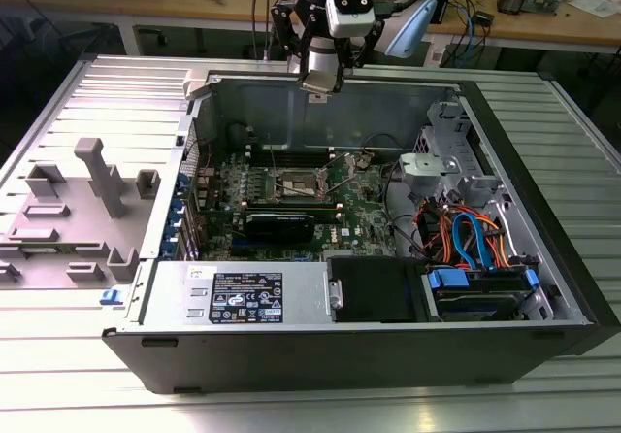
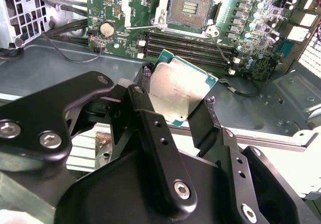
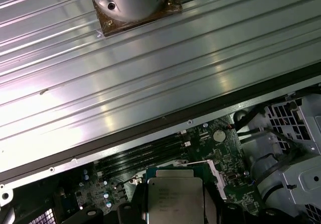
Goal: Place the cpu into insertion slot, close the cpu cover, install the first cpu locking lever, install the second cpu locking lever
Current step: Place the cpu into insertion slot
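Observation:
My gripper [image 1: 318, 85] hangs over the back wall of the open computer case [image 1: 543, 258], above the green board. It is shut on the cpu [image 2: 179, 91], a flat silver square with a green edge, pinched at two opposite sides by the black fingers [image 2: 146, 74]. The cpu [image 3: 175, 201] also shows in the first wrist view. The insertion slot [image 2: 192, 5] lies uncovered on the board, its contact field exposed, some way off from the cpu. In the exterior view the slot [image 1: 294, 186] is below and in front of the gripper. Where the cpu cover stands I cannot tell. Two thin wire levers [image 2: 145, 27] lie loose beside the slot.
Long black memory slots [image 2: 190, 43] run between cpu and slot. A drive cage with orange and blue cables [image 1: 466, 234] fills the exterior view's right of the case, a power supply [image 1: 243, 292] the front. Grey fixtures [image 1: 97, 176] stand on the ribbed table [image 3: 150, 73].

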Robot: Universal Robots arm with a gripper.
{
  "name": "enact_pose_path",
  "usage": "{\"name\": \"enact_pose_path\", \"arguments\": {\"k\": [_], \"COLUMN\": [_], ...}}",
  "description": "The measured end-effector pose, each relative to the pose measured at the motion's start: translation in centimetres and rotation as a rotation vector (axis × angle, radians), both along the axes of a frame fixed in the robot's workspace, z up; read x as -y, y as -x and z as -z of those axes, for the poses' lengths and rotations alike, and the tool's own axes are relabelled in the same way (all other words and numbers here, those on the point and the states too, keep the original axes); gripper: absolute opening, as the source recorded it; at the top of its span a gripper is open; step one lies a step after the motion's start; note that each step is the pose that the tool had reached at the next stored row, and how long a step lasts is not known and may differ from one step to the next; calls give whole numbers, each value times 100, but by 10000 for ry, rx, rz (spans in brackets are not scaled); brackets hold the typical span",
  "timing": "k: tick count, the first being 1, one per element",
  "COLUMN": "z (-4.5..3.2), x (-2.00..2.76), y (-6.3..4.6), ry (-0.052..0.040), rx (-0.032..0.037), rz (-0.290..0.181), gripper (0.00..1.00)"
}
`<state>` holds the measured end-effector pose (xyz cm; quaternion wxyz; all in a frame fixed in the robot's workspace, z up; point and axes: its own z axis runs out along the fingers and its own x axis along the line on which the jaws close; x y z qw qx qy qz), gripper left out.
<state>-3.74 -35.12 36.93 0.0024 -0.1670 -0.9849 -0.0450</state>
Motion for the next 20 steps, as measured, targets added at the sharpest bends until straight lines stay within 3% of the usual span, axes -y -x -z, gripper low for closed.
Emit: {"name": "enact_pose_path", "arguments": {"k": [10, 13, 17, 20], "z": [0, 4, 13, 13], "x": [0, 0, 0, 0], "y": [0, 0, 0, 0], "ry": [0, 1, 2, 1], "rx": [0, 0, 0, -1], "rz": [46, 393, 1189, 1267], "gripper": [54, 54, 54, 54]}}
